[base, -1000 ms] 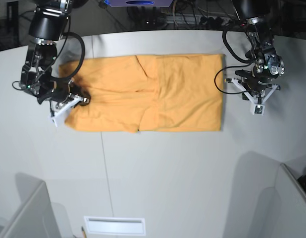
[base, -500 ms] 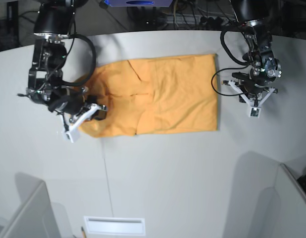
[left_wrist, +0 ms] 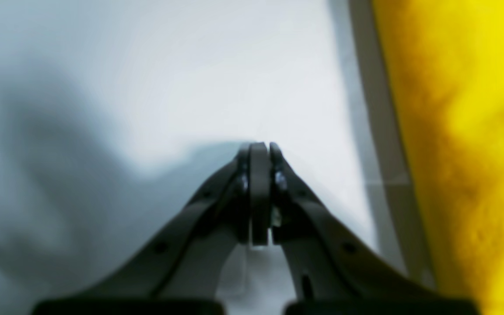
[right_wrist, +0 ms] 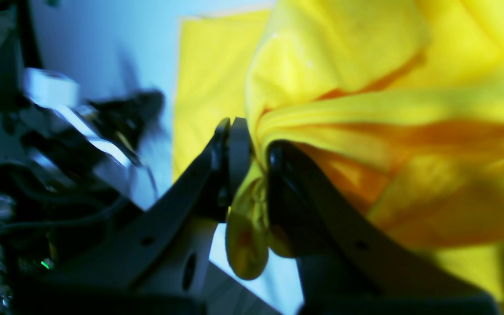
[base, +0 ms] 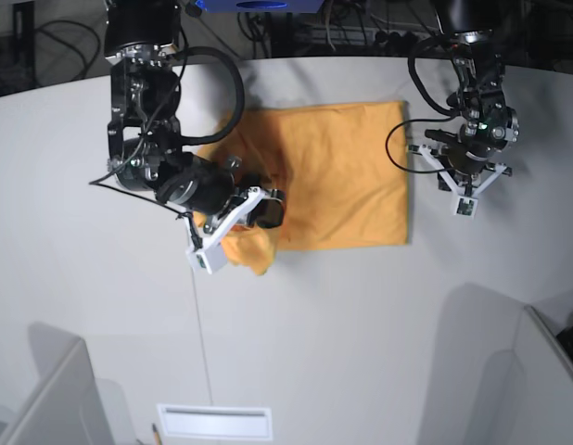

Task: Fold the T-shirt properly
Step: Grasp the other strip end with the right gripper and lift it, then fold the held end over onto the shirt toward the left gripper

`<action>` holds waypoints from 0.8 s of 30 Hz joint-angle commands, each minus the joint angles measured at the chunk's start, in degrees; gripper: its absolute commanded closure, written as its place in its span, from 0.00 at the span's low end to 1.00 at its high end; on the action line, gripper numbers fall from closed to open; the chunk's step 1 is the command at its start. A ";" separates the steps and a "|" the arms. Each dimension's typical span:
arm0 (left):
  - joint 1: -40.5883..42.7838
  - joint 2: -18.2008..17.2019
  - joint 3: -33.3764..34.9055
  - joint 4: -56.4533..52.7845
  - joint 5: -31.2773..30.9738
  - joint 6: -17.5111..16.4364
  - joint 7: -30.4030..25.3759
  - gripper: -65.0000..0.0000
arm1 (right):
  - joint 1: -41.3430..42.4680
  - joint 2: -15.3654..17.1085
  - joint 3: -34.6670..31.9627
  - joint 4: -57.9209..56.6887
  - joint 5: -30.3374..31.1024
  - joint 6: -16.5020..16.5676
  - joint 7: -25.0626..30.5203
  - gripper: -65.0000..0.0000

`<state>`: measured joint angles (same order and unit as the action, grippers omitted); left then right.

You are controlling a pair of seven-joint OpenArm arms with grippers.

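Currently the yellow-orange cotton T-shirt lies on the pale grey bench, mostly flat, its edge on the base view's right straight and its other end bunched and raised. The right hand is pinched tight on a gathered wad of that end; cloth bulges between and below the fingers and drapes away in heavy folds. Judgement: this end is held clear of the bench so it can be carried over the flat part as a fold, without dragging. The left hand is fully closed on nothing, just above bare bench, near the shirt's straight edge but apart from it. Judgement: it is parked there out of the moving cloth's way. Neither script nor neck tag can be seen.
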<state>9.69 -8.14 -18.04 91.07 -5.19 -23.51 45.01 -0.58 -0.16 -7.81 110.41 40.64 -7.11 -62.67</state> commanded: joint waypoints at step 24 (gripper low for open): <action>1.87 1.06 5.34 1.11 -0.39 -1.06 2.94 1.00 | 1.85 -3.13 -16.67 -4.96 0.98 -0.58 14.81 1.00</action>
<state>10.59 -7.62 -13.37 92.27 -5.21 -22.85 44.07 0.25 -2.55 -24.53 104.47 40.62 -7.99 -49.50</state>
